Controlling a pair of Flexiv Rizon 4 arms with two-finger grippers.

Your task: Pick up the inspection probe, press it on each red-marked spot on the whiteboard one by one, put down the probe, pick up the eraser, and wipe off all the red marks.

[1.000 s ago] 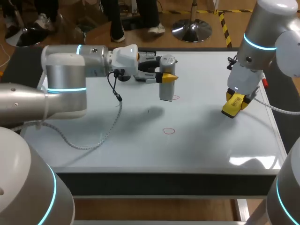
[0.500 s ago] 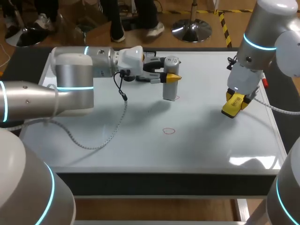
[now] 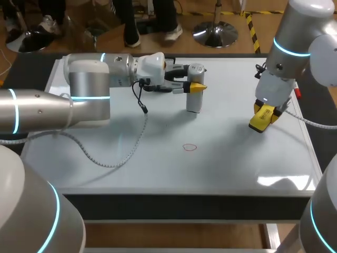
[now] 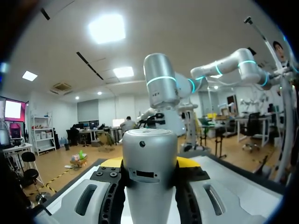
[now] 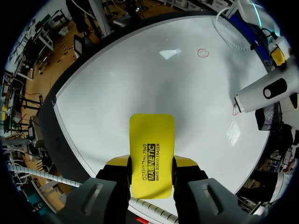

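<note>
The silver inspection probe (image 3: 195, 95) stands upright over the far middle of the whiteboard (image 3: 105, 158), with my left gripper (image 3: 192, 86) shut on its upper half. In the left wrist view the probe (image 4: 149, 177) fills the gap between both yellow fingertips (image 4: 112, 162). Its lower end sits by a small red mark (image 5: 235, 110); contact cannot be told. A second red circle (image 3: 189, 147) lies nearer the front. My right gripper (image 3: 265, 112) hangs over the board's right side, shut on the yellow eraser (image 3: 260, 120), which sticks out ahead of the fingers (image 5: 152, 154).
A grey cable (image 3: 141, 108) dangles from my left wrist above the board. A black mesh holder (image 5: 267, 116) stands by the board's far edge behind the probe. A small red object (image 3: 298, 94) lies at the board's right edge.
My left arm has carried the probe a little to the right along the far part of the board. The right arm with the eraser has not moved.
</note>
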